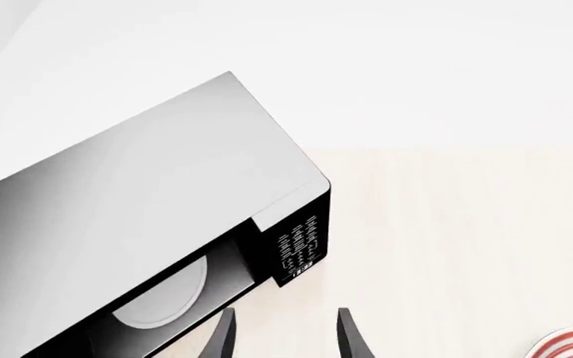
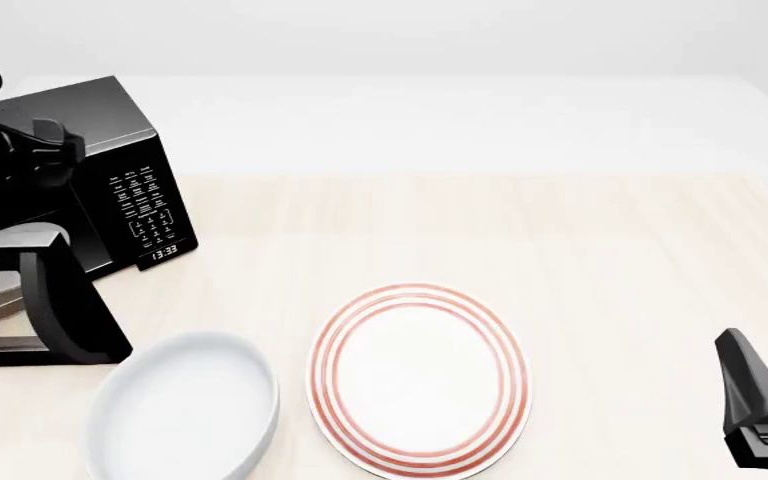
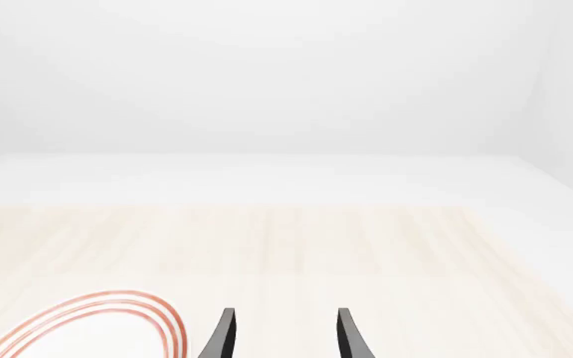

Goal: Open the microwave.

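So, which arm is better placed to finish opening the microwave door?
The left. Its open gripper is beside the microwave, whose door is already swung out. The right gripper is far away, beyond the striped plate.

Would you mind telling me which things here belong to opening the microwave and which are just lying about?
Job:
microwave, door already swung open
left claw, open, near it

Lying about:
red-ringed plate
white bowl
right claw, open, idle
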